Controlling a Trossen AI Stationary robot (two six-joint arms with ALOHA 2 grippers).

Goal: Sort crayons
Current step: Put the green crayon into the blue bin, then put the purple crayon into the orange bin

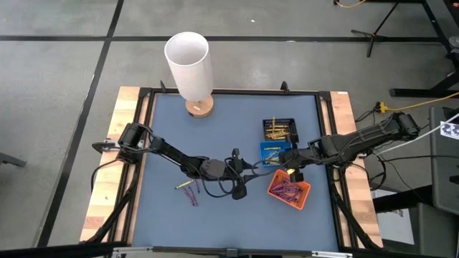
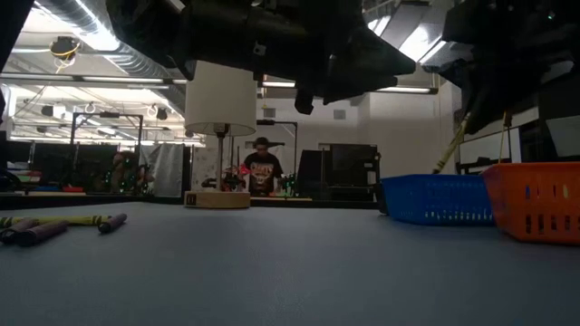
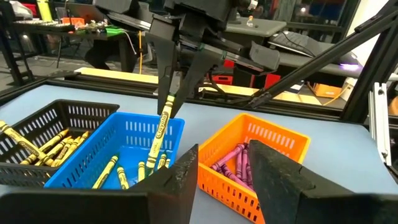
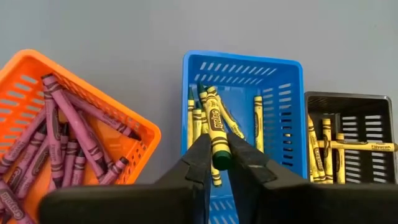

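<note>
Right gripper (image 4: 217,163) pinches yellow crayon (image 4: 215,132) upright above blue tray (image 4: 289,99); left gripper (image 3: 222,177) open, empty, nearby.

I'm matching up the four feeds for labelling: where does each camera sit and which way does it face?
High: overhead, straight down; both arms, orange tray.
Low: table height, level across; arms overhead, blue tray.
Left wrist: past left gripper, open, toward the trays.
Right wrist: down past right gripper holding a yellow crayon.
Shared: both wrist views show the black tray.

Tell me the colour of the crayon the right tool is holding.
Yellow crayon, dark tip; the right wrist view shows it best.
</note>
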